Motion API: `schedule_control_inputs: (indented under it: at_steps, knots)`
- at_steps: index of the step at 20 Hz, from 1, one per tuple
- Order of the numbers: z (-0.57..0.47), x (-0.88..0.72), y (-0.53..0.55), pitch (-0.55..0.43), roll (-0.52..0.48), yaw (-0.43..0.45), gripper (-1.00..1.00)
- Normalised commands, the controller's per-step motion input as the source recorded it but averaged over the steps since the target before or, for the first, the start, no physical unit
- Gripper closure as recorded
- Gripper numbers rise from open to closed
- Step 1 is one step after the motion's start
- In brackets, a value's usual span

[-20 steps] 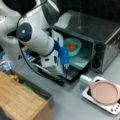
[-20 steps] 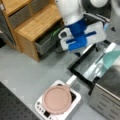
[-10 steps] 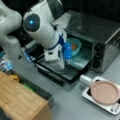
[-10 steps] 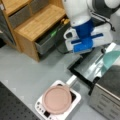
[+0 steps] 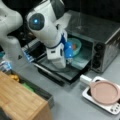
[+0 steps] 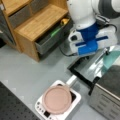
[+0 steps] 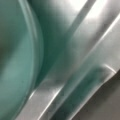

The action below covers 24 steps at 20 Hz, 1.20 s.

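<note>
In a front view my gripper (image 5: pixel 69 59) hangs at the open mouth of a silver toaster oven (image 5: pixel 105 35), just over its lowered door (image 5: pixel 65 72). Its blue bracket is near the rim of a teal bowl (image 5: pixel 76 46) that sits inside the oven with something orange in it. I cannot tell whether the fingers touch the rim. In the wrist view the teal bowl (image 7: pixel 17 62) fills the left side, very close, with shiny oven metal (image 7: pixel 82 65) beside it and no fingers showing. From the other side, only a teal patch of the bowl (image 6: pixel 112 58) shows at the right edge.
A pink pan (image 5: pixel 105 92) rests on a small white cooker (image 5: pixel 86 94) in front of the oven, also seen from the other side (image 6: pixel 56 99). A wooden cabinet (image 6: pixel 37 22) with an open drawer (image 6: pixel 53 37) holding yellow and green items stands nearby.
My arm has swung toward the oven, carrying the gripper a little further over the door toward the bowl. The pan and the oven door have not moved.
</note>
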Motion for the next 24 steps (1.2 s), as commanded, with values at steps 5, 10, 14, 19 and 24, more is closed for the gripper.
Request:
schedule_control_inputs:
  at_steps: [5,10,14,19,24]
  knots:
    - [-0.07,-0.38,0.2,-0.177,-0.139,-0.17,-1.0]
    - [-0.11,-0.33,0.22,-0.191,-0.142,-0.18,-1.0]
    - [-0.14,-0.28,0.26,-0.192,-0.141,-0.196,-1.0]
    - [-0.12,-0.24,0.29,-0.182,-0.109,-0.224,-1.0]
    - [-0.11,-0.2,0.27,-0.161,-0.107,-0.25,-1.0]
